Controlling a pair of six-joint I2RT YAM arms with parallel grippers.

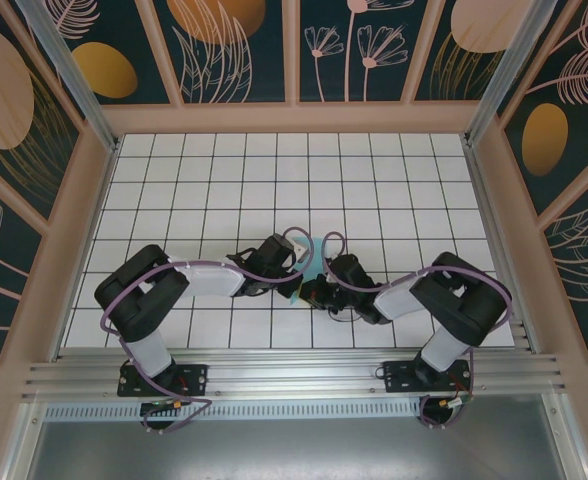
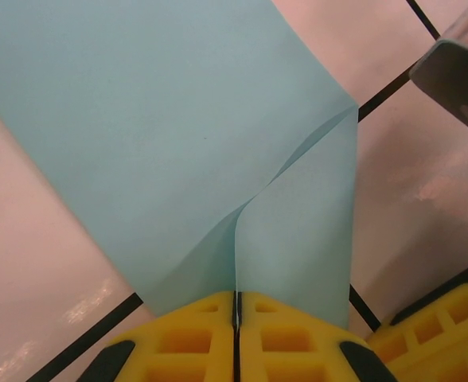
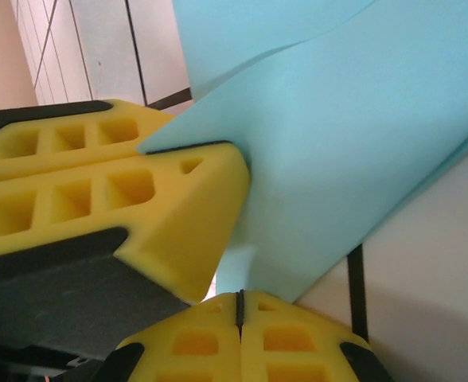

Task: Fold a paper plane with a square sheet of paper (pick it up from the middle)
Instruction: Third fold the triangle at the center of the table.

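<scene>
The left claw point(image 2: 235, 306) and the right claw point(image 3: 239, 306), nose to nose on one thin turquoise sheet point(image 2: 162, 135), look to be raising or creasing it at its near end. To do this well, both should hold firm and travel as one, so the paper neither tears between them nor slips out. The fold should be drawn taut and its edges lined up before any pressing, since a skewed crease here would likely throw off the plane's centre line.

The left claw is closed flat, pinching a raised fold. A crease climbs from its seam and the paper fans away on either side. The right claw, just beside it, is clamped tight too, and the sheet's lower edge appears caught in its seam, though the exact bite is hard to read. In the right wrist view the left claw's yellow tip rests against the paper.

From above, a small patch of turquoise shows between the two claws, which sit toward the arms' side of the white tiled bench point(image 1: 374, 180).
</scene>
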